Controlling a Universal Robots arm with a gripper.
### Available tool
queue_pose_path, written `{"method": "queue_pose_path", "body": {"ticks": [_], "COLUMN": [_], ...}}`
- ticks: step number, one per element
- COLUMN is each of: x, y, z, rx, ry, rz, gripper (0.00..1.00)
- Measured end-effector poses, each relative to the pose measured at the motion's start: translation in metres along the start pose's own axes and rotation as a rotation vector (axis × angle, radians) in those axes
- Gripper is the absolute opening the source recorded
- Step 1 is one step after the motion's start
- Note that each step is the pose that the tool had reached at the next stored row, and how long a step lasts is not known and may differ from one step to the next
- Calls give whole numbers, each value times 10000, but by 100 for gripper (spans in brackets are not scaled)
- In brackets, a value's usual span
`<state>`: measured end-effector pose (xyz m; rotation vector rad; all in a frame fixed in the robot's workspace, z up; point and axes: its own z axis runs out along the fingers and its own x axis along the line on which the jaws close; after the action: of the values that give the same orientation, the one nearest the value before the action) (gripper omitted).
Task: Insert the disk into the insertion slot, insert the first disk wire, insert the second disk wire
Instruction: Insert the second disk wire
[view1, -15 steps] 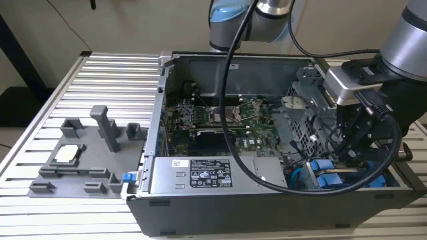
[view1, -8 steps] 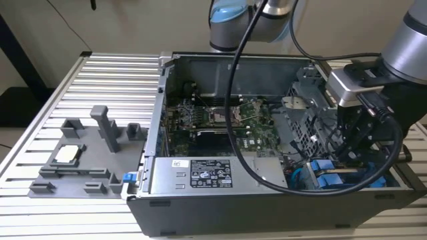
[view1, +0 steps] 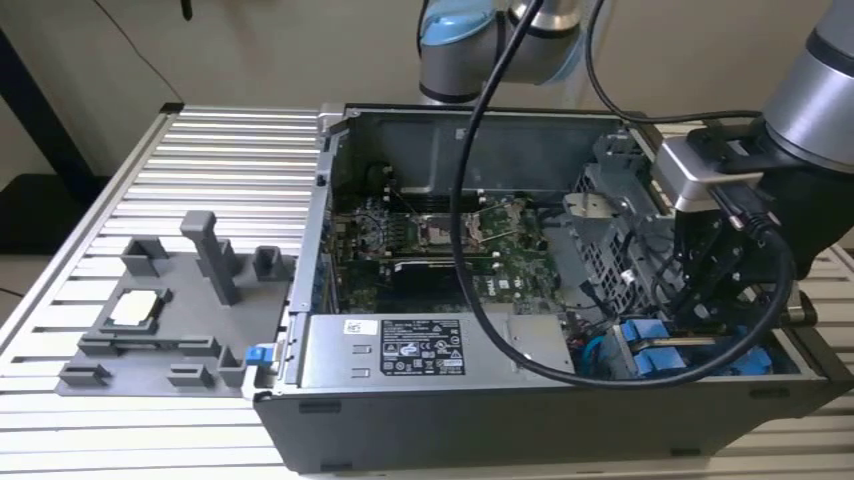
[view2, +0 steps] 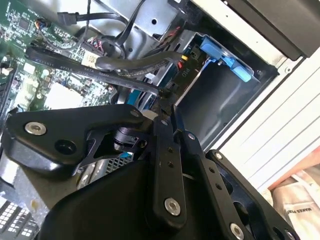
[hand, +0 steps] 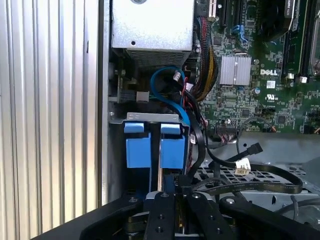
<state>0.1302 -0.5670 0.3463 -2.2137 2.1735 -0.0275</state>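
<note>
One gripper (hand: 170, 192) seemingly clenched on a wire plug above the blue carriers (hand: 150, 145); loose black cables (hand: 260, 185) nearby could snag.

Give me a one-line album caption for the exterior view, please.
Robot arm's gripper reaches into an open computer case on a ribbed metal table, beside blue drive carriers.
</note>
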Motion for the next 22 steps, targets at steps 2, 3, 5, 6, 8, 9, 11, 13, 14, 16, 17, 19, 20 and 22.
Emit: {"method": "queue_pose_path", "body": {"ticks": [2, 3, 5, 6, 8, 9, 11, 13, 14, 16, 17, 19, 20, 22], "x": [-1, -1, 0, 0, 0, 0, -1, -2, -2, -3, -4, -5, -4, -5], "y": [-6, -14, -26, -34, -43, -45, -45, -46, -46, -45, -45, -44, -44, -43], "z": [1, 1, 6, 8, 12, 15, 23, 31, 35, 46, 56, 76, 84, 96], "rx": [2, 2, 2, 2, 2, 3, 4, 5, 6, 6, 7, 7, 7, 9], "ry": [10, 12, 10, 11, 15, 16, 18, 21, 22, 26, 27, 38, 51, 72], "rz": [158, 196, 245, 264, 316, 349, 430, 494, 524, 580, 606, 648, 666, 699], "gripper": [16, 16, 16, 16, 16, 16, 16, 16, 16, 16, 16, 16, 16, 16]}}
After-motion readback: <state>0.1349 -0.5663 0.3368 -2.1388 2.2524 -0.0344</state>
